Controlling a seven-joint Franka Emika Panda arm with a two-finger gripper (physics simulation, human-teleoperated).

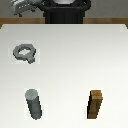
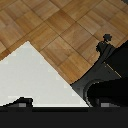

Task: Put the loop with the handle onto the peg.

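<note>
The loop with the handle point(image 1: 24, 51) is a small flat grey ring that lies on the white table point(image 1: 70, 60) toward the exterior view's left, with its stubby handle pointing to the front right. The peg point(image 1: 34, 104) is a dark grey upright cylinder that stands in front of the loop, near the table's front edge. My gripper point(image 1: 24, 7) is high above the table's back left corner, far from both and partly cut off by the frame. Its jaws are not clear. The wrist view shows neither the loop nor the peg.
A brown wooden block point(image 1: 96, 104) stands upright at the front right, level with the peg. The robot's black base point(image 1: 65, 14) is at the back middle and also shows in the wrist view point(image 2: 107, 75). The wrist view shows wood floor point(image 2: 60, 25) beyond a table corner point(image 2: 30, 75).
</note>
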